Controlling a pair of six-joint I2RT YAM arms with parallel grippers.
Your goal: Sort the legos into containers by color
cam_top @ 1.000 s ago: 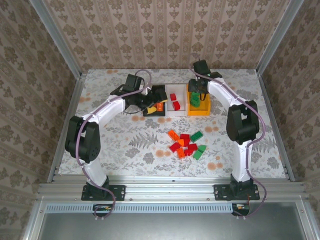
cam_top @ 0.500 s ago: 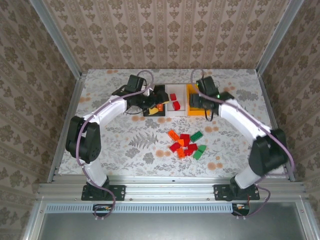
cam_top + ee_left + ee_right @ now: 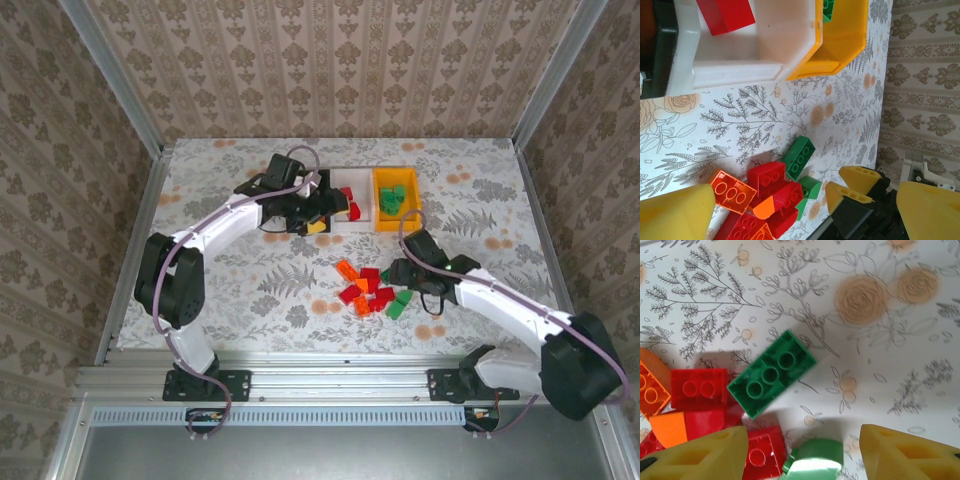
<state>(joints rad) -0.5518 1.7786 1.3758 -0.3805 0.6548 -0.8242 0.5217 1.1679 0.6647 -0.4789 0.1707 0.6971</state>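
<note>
Top external: right hand is back from the orange-yellow bin, half-open and empty right over the lego pile's green brick, so another pick's up; left hand gapes wide beyond the pile.

At the far middle of the floral-patterned table, a black rectangular plastic bin, a white rectangular plastic bin and an orange-yellow rectangular plastic bin are set side by side, left to right. A pile of small plastic bricks is spread nearer.
</note>
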